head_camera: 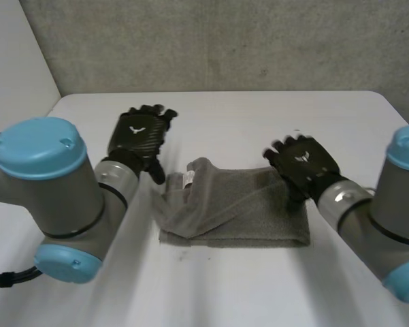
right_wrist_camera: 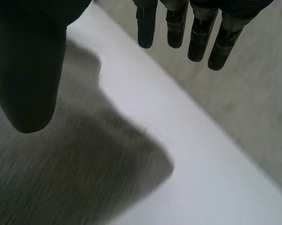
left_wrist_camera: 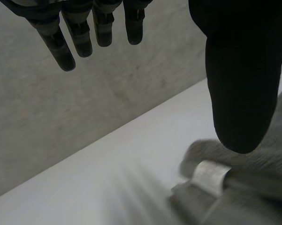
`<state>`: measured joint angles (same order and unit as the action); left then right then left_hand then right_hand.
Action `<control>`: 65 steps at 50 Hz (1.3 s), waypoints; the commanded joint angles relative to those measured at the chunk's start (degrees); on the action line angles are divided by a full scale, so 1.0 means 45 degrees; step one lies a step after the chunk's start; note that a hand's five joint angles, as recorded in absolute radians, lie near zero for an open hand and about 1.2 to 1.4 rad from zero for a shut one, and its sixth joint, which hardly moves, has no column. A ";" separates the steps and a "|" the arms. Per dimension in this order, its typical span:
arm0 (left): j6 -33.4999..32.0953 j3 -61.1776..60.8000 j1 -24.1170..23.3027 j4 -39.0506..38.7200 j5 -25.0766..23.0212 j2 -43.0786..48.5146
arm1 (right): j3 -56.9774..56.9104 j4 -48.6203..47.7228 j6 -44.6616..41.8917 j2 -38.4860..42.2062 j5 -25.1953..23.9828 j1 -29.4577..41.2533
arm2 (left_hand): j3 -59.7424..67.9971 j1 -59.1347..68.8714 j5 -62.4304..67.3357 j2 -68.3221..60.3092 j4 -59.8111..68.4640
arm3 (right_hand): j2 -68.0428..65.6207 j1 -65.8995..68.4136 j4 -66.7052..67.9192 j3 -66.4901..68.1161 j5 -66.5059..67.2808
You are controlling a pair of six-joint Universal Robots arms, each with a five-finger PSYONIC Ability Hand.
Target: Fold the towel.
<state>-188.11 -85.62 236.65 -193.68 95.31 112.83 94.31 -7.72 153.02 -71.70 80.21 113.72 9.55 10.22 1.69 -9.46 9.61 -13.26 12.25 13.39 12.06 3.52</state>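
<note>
**Nothing gripped, fold half made**

The left hand (head_camera: 139, 136), left of centre in the head view, hangs empty with its fingers straight. The right hand (head_camera: 303, 163), right of centre, is spread too, over the far right corner of the grey towel (head_camera: 245, 214). The towel lies mid-frame on the table (head_camera: 258, 109), its left end flopped over crookedly. Best to pinch the corners firmly and square the edges.

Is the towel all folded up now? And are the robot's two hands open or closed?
towel: lies on the table, mostly flat; the end near the left hand is flipped over and rumpled, so not neatly folded
label: showing on the flipped-over end
left hand: open, holding nothing, beside the rumpled end
right hand: open, holding nothing, at the towel's other end
</note>
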 commanded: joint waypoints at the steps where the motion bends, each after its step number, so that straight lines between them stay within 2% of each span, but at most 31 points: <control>1: 0.0553 0.0664 -0.1297 -0.0006 -0.0262 0.1405 | 0.1931 0.0564 -0.0020 0.0016 -0.1045 -0.1150 | 0.0185 0.0036 -0.0291 -0.0205 0.0172 | 0.0725 -0.0501 -0.0752 -0.0458 -0.0782; 6: 0.0494 0.1897 -0.1495 0.0111 -0.0165 0.2895 | 0.2461 0.0036 -0.0059 0.0114 -0.1183 -0.1190 | 0.0223 0.0074 -0.0253 -0.0243 0.0209 | -0.1013 0.1237 0.0986 0.1280 0.0956; 8: 0.0494 0.2268 -0.1514 0.0150 -0.0126 0.3344 | 0.2675 -0.0450 -0.0059 0.0347 -0.1125 -0.1170 | 0.0297 0.0149 -0.0178 -0.0318 0.0284 | -0.3392 0.3616 0.3365 0.3659 0.3335; 14: 0.0299 0.3284 -0.1338 0.0423 0.0148 0.4653 | 0.2754 -0.0980 -0.0078 0.0954 -0.0949 -0.1190 | 0.0410 0.0261 -0.0066 -0.0430 0.0396 | -0.6658 0.6881 0.6630 0.6924 0.6600; 16: 0.0241 0.3284 -0.1280 0.0501 0.0265 0.4750 | 0.2754 -0.1019 -0.0195 0.1032 -0.0813 -0.1326 | 0.0410 0.0261 -0.0066 -0.0430 0.0396 | -1.0670 1.0894 1.0643 1.0937 1.0613; 17: 0.0163 0.3226 -0.1222 0.0559 0.0458 0.4750 | 0.2754 -0.1019 -0.0196 0.1032 -0.0812 -0.1326 | 0.0447 0.0298 -0.0029 -0.0467 0.0433 | -1.0695 1.0918 1.0667 1.0961 1.0637; 18: 0.0104 0.3148 -0.1182 0.0599 0.0731 0.4750 | 0.2754 -0.1038 -0.0350 0.1013 -0.0792 -0.1423 | 0.0410 0.0261 -0.0066 -0.0430 0.0397 | -1.2952 1.3176 1.2925 1.3219 1.2895; 19: 0.0104 0.3147 -0.1182 0.0599 0.0734 0.4750 | 0.2754 -0.1038 -0.0352 0.1013 -0.0792 -0.1424 | 0.0410 0.0261 -0.0066 -0.0430 0.0396 | -1.2975 1.3199 1.2947 1.3241 1.2917; 20: 0.0065 0.3089 -0.1182 0.0638 0.1159 0.4750 | 0.2754 -0.1116 -0.0507 0.0974 -0.0715 -0.1501 | 0.0410 0.0261 -0.0066 -0.0430 0.0396 | -1.4812 1.5036 1.4785 1.5079 1.4755; 23: -0.0032 0.2817 -0.1221 0.0638 0.2252 0.4634 | 0.2735 -0.1350 -0.0916 0.0837 -0.0540 -0.1580 | 0.0410 0.0261 -0.0066 -0.0430 0.0396 | -1.4831 1.5055 1.4803 1.5097 1.4773; 26: -0.0149 0.2485 -0.1318 0.0696 0.2977 0.4323 | 0.2541 -0.1468 -0.1482 0.0778 -0.0267 -0.1503 | 0.0335 0.0187 -0.0140 -0.0355 0.0322 | -1.4831 1.5055 1.4803 1.5097 1.4773; 33: -0.0072 0.1136 -0.1534 0.0716 0.2980 0.3285 | 0.1485 -0.1410 -0.2910 0.0427 0.0243 -0.1209 | 0.0185 0.0037 -0.0290 -0.0206 0.0172 | -1.4831 1.5055 1.4803 1.5097 1.4773; 35: -0.0052 0.0747 -0.1903 0.0736 0.3057 0.2877 | 0.0611 -0.1429 -0.3532 0.0407 0.0282 -0.0103 | 0.0148 0.0000 -0.0327 -0.0169 0.0135 | -1.4831 1.5055 1.4803 1.5097 1.4773; 36: -0.0052 0.0745 -0.1905 0.0736 0.3058 0.2875 | 0.0606 -0.1429 -0.3535 0.0407 0.0282 -0.0096 | 0.0148 -0.0001 -0.0328 -0.0168 0.0135 | -1.4831 1.5055 1.4803 1.5097 1.4773; 38: -0.0033 0.0492 -0.2158 0.0774 0.3174 0.2293 | -0.0483 -0.1410 -0.4041 0.0602 0.0243 0.1323 | 0.0148 -0.0001 -0.0328 -0.0168 0.0135 | -1.4831 1.5055 1.4803 1.5097 1.4773; 42: -0.0072 0.0064 -0.2101 0.0775 0.3214 0.1512 | -0.1425 -0.1370 -0.4492 0.0915 0.0204 0.2326 | 0.0148 -0.0001 -0.0328 -0.0168 0.0135 | -1.4831 1.5055 1.4803 1.5097 1.4773; 47: -0.0091 -0.0779 -0.1084 0.0755 0.3253 0.0200 | -0.2265 -0.1429 -0.4824 0.1716 -0.0206 0.3556 | 0.0148 -0.0001 -0.0328 -0.0168 0.0135 | -1.4831 1.5055 1.4803 1.5097 1.4773; 48: -0.0130 -0.1088 -0.0620 0.0755 0.3273 -0.0245 | -0.2420 -0.1448 -0.4863 0.2064 -0.0496 0.4098 | 0.0148 -0.0001 -0.0328 -0.0168 0.0135 | -1.4831 1.5055 1.4803 1.5097 1.4773; 49: -0.0131 -0.1091 -0.0616 0.0755 0.3273 -0.0250 | -0.2499 -0.1449 -0.4922 0.2473 -0.0905 0.4509 | 0.0148 -0.0001 -0.0328 -0.0168 0.0135 | -1.4831 1.5055 1.4803 1.5097 1.4773; 50: -0.0131 -0.1381 -0.0171 0.0755 0.3254 -0.0617 | -0.2500 -0.1449 -0.4922 0.2477 -0.0909 0.4513 | 0.0148 -0.0001 -0.0328 -0.0168 0.0135 | -1.4831 1.5055 1.4803 1.5097 1.4773; 51: -0.0131 -0.1616 0.0259 0.0697 0.3234 -0.0911 | -0.2538 -0.1449 -0.4999 0.2941 -0.1354 0.4861 | 0.0148 -0.0001 -0.0328 -0.0168 0.0135 | -1.4831 1.5055 1.4803 1.5097 1.4773; 54: -0.0072 -0.1949 0.0866 0.0677 0.3137 -0.1225 | -0.2519 -0.1352 -0.5272 0.3743 -0.1884 0.5215 | 0.0110 -0.0038 -0.0365 -0.0131 0.0097 | -1.4831 1.5055 1.4803 1.5097 1.4773; 58: -0.0033 -0.2087 0.1181 0.0658 0.3097 -0.1461 | -0.2539 -0.1331 -0.5547 0.4372 -0.1945 0.5256 | 0.0110 -0.0038 -0.0365 -0.0131 0.0097 | -1.4831 1.5055 1.4803 1.5097 1.4773; 60: -0.0033 -0.2126 0.1259 0.0638 0.3058 -0.1500 | -0.2578 -0.1331 -0.5645 0.4470 -0.1808 0.5256 | 0.0110 -0.0038 -0.0365 -0.0131 0.0097 | -1.3685 1.3909 1.3658 1.3952 1.3628; 62: -0.0033 -0.2068 0.1279 0.0599 0.2923 -0.1500 | -0.2675 -0.1331 -0.5451 0.4276 -0.1187 0.5178 | 0.0110 -0.0038 -0.0365 -0.0131 0.0097 | -0.2076 0.2300 0.2049 0.2343 0.2019; 63: -0.0033 -0.2068 0.1279 0.0599 0.2921 -0.1500 | -0.2675 -0.1331 -0.5449 0.4274 -0.1183 0.5177 | 0.0110 -0.0038 -0.0365 -0.0131 0.0097 | -0.2023 0.2247 0.1996 0.2290 0.1966; 64: -0.0033 -0.1990 0.1240 0.0580 0.2747 -0.1500 | -0.2675 -0.1312 -0.5217 0.3965 -0.0642 0.5139 | 0.0110 -0.0038 -0.0365 -0.0131 0.0097 | 0.0568 -0.0344 -0.0595 -0.0301 -0.0625; 65: -0.0033 -0.1893 0.1201 0.0560 0.2514 -0.1480 | -0.2598 -0.1293 -0.4848 0.3498 -0.0056 0.5100 | 0.0110 -0.0038 -0.0365 -0.0131 0.0097 | 0.0725 -0.0501 -0.0752 -0.0458 -0.0782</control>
<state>-188.31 -95.15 242.28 -190.82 108.98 105.99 82.46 -13.74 128.25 -52.26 72.60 137.60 9.55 10.21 1.63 -9.46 9.59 -38.29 29.48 38.82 39.19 30.36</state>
